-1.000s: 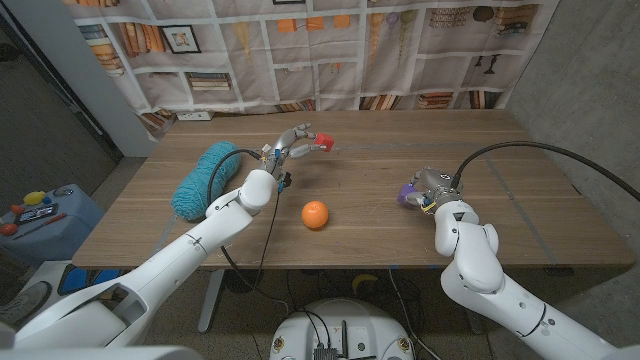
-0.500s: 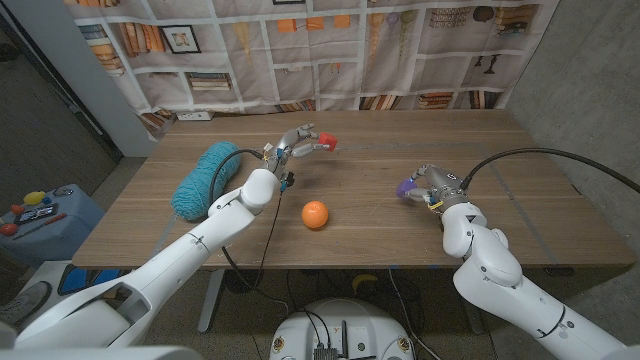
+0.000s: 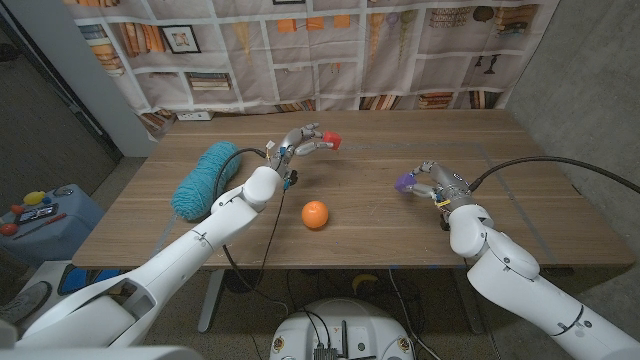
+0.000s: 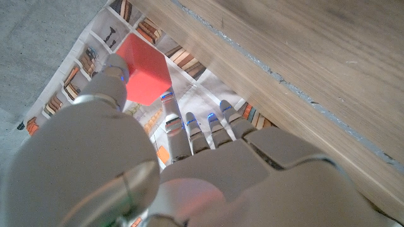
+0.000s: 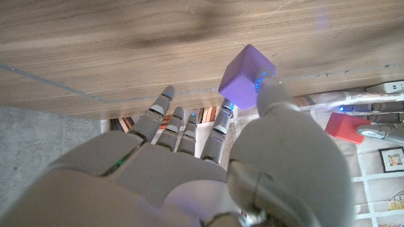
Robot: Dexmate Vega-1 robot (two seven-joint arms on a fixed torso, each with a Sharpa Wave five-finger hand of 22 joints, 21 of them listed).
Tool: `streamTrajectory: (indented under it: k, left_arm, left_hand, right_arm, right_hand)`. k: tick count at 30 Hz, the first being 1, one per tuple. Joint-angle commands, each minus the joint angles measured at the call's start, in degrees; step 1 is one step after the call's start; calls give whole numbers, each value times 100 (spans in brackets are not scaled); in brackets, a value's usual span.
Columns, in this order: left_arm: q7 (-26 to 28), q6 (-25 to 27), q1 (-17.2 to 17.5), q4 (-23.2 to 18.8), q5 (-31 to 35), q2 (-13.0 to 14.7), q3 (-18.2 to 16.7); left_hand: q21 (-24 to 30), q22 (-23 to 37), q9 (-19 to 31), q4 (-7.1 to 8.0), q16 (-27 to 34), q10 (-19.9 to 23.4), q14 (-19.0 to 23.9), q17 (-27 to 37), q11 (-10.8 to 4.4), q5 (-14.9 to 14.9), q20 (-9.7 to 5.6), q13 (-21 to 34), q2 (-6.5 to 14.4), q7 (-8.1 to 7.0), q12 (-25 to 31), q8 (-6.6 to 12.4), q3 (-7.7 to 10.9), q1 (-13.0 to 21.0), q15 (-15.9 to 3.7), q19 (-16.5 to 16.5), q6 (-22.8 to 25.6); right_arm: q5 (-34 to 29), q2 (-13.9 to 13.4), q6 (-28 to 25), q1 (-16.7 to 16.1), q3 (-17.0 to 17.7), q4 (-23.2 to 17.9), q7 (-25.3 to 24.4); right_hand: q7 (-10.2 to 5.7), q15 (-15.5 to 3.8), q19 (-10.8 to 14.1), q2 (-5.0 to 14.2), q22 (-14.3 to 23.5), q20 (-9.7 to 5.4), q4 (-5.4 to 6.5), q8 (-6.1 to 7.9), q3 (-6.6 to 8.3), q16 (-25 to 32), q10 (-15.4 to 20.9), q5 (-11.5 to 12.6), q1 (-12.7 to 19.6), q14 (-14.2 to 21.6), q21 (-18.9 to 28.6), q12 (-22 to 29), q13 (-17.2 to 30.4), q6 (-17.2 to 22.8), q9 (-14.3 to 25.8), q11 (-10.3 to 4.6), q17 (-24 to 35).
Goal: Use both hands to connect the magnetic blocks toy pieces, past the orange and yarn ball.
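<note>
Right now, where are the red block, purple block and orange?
red block (image 3: 330, 140), head view, its front face, pinched in the left robot hand.
purple block (image 3: 405, 183), head view, its visible side, held in the right robot hand.
orange (image 3: 315, 214), head view, its middle.

Wooden table (image 3: 560, 215) spans the centre. Bookshelf-print backdrop cloth (image 3: 330, 50) hangs at 12 o'clock behind it. Grey concrete wall (image 3: 590, 70) at 2 o'clock. Blue bin (image 3: 60, 215) with colourful toys (image 3: 35, 205) at 9 o'clock, beside the table.
</note>
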Motion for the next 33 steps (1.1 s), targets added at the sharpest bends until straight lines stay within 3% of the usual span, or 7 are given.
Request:
streamTrajectory:
  k: [1, 14, 33]
  left_arm:
    - [-145, -122, -64, 104, -174, -80, 29]
    - [-365, -398, -145, 322, -469, -247, 38]
    - [-783, -550, -107, 248, -969, -173, -92]
  left_hand:
    - [-17, 13, 9, 21, 1, -6, -4, 6, 24, 30, 7, 18, 146, -317, -16, 14, -29, 90, 44, 12, 604]
    - [-12, 13, 12, 23, 7, -6, -2, 6, 26, 31, 7, 18, 161, -314, -13, 10, -42, 93, 41, 18, 614]
    - [-7, 13, 18, 25, 10, -19, -11, 6, 32, 34, 5, 17, 188, -301, -13, -13, -67, 99, 50, 23, 597]
  right_arm:
    - [1427, -46, 973, -233, 551, 250, -759]
    - [2329, -145, 1592, -263, 746, 448, -1095]
    - [3367, -159, 2800, -81, 779, 1068, -1114]
  right_hand:
    - [-181, 16, 51, 175, 9, 8, 7, 353, -17, 25, 56, 37, 121, 31, 19, 24, 0, 521, 213, 3, 13]
    - [-179, 35, 48, 206, 11, 4, 19, 388, -39, 25, 76, 48, 120, 16, 14, 15, 0, 541, 234, 38, 27]
    - [-164, 71, 31, 267, 13, -1, 32, 419, -67, 15, 63, 71, 118, -31, 3, -14, 0, 550, 248, 70, 48]
